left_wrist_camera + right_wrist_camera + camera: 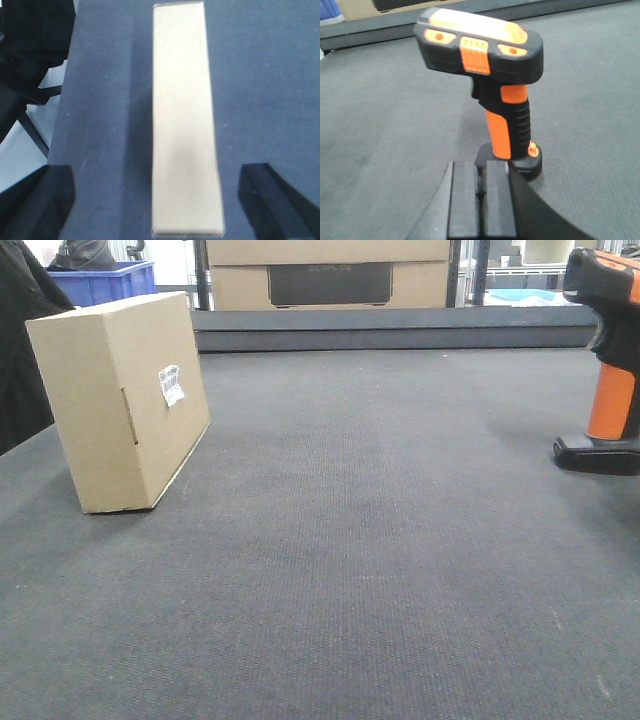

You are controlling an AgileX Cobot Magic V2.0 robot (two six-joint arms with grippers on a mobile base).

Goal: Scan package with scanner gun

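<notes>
The package point(120, 405), a flat brown cardboard box, stands on edge at the table's left, with its white label point(171, 384) facing right. From above, the left wrist view shows its narrow top side point(184, 125). My left gripper point(162, 200) is open above it, one finger point(52, 200) on each side and well apart from the box. The scanner gun point(610, 370) stands upright on its black base at the far right. It fills the right wrist view, where the scanner gun point(505, 95) shows a black head and an orange handle. My right gripper point(481, 167) is shut and empty, just short of the base.
Dark grey mat point(380, 540) covers the table. A raised ledge point(400, 335) runs along the back, with large brown cartons point(330, 280) and a blue crate point(100, 282) behind it. A black shape point(20, 350) stands at the left edge. The table's left edge point(62, 100) drops to the floor.
</notes>
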